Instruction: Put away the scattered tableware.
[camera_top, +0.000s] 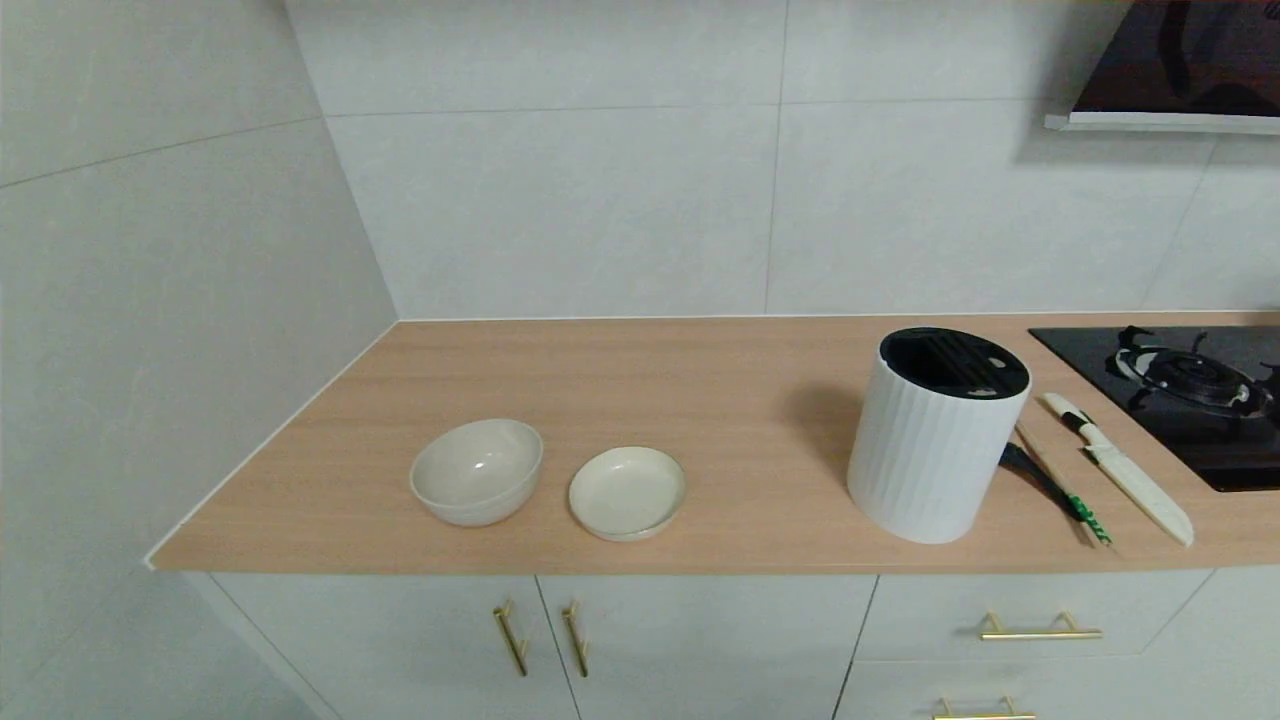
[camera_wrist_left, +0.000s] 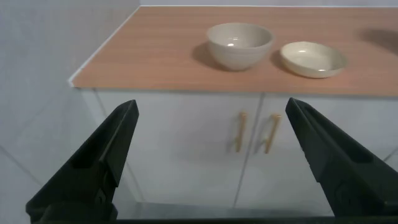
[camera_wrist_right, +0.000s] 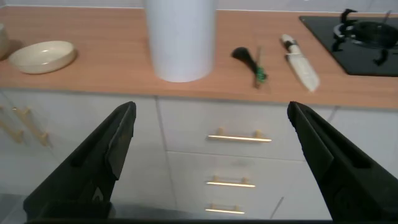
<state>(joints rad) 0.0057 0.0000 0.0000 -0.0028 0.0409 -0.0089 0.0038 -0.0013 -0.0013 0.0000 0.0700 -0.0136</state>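
Observation:
A cream bowl (camera_top: 477, 471) (camera_wrist_left: 239, 44) and a shallow cream plate (camera_top: 627, 492) (camera_wrist_left: 313, 58) (camera_wrist_right: 41, 56) sit side by side near the wooden counter's front edge. To their right stands a white ribbed utensil holder (camera_top: 936, 437) (camera_wrist_right: 180, 37) with a black slotted top. Beside it lie a black-handled utensil with chopsticks (camera_top: 1060, 494) (camera_wrist_right: 253, 64) and a white knife (camera_top: 1122, 468) (camera_wrist_right: 300, 62). My left gripper (camera_wrist_left: 210, 155) hangs open below the counter, facing the cabinet doors. My right gripper (camera_wrist_right: 211, 162) is open in front of the drawers.
The counter (camera_top: 640, 390) meets tiled walls at the left and back. A black gas hob (camera_top: 1190, 395) (camera_wrist_right: 357, 31) lies at the far right under a range hood (camera_top: 1170, 70). Cabinet doors (camera_top: 540, 640) and drawers (camera_wrist_right: 236, 137) with gold handles sit below.

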